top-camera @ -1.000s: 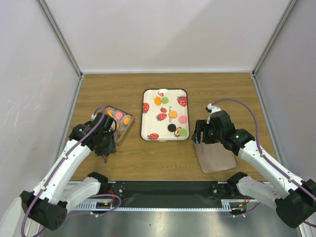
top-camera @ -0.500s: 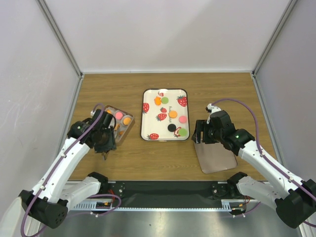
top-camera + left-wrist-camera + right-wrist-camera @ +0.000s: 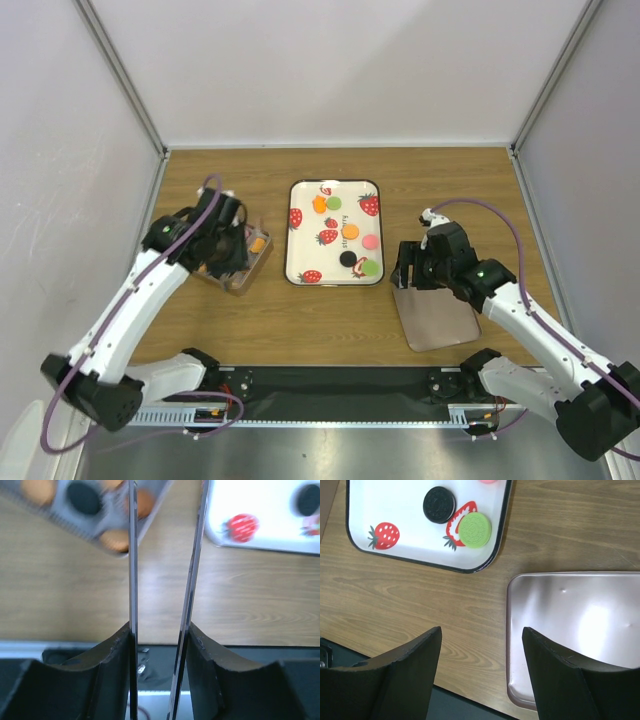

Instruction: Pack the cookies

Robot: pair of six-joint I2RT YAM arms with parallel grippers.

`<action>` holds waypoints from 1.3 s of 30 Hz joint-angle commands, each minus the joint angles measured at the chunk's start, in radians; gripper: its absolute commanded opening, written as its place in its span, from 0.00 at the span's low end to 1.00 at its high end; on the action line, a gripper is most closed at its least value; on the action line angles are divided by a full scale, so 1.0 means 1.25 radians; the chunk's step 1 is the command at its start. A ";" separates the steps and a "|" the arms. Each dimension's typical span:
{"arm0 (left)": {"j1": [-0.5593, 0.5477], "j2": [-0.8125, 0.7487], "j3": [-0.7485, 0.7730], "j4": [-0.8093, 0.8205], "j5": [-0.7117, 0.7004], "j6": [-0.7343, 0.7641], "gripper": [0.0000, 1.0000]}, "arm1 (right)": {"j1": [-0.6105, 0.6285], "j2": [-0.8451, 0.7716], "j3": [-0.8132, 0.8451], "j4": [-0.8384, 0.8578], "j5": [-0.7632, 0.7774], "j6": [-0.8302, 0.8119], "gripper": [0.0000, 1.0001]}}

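**Top view.** A white strawberry-print tray (image 3: 310, 245) lies mid-table with its long side running away from the robot. Six loose cookies (image 3: 350, 231) sit on it, in orange, green, pink and black. To its left is a clear container (image 3: 240, 285) with cookies already inside. The left gripper (image 3: 228, 255) hangs directly over it. The right gripper (image 3: 408, 268) hovers just off the tray's near right corner, above the far edge of a shiny pinkish metal plate (image 3: 440, 325).

**Left wrist view.** Two thin finger blades stand partway apart, with bare wood showing between them. The left gripper (image 3: 167, 495) has its tips cut off by the top edge, so whether a cookie is pinched there cannot be told. The container (image 3: 55, 522) sits blurred at upper left, holding orange and black discs. The tray (image 3: 270, 540) is at upper right.

**Right wrist view.** The right gripper (image 3: 481, 635) has its dark fingers spread wide with nothing between them. A black cookie (image 3: 439, 504) and a green cookie (image 3: 474, 530) lie close together in the tray's near corner. Both are ahead of the fingers and a little to their left. The metal plate (image 3: 570, 630) lies below and to the right.

The cookies are round, so no approach angle is favoured. The right arm is much the nearer to the green and black pair. The container they belong in lies across the tray, beside the left arm.
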 commanded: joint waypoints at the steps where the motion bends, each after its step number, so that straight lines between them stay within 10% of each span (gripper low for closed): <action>1: -0.099 0.091 0.102 0.132 -0.016 -0.019 0.48 | -0.020 -0.001 0.064 -0.021 -0.006 0.010 0.72; 15: -0.387 0.621 0.476 0.520 -0.042 0.055 0.50 | -0.029 -0.223 0.331 -0.202 0.174 0.140 0.75; 28: -0.431 1.056 0.758 0.717 -0.058 0.081 0.52 | -0.029 -0.277 0.363 -0.290 0.213 0.214 0.75; 39: -0.443 1.149 0.804 0.785 -0.097 0.082 0.64 | -0.029 -0.302 0.322 -0.297 0.211 0.255 0.75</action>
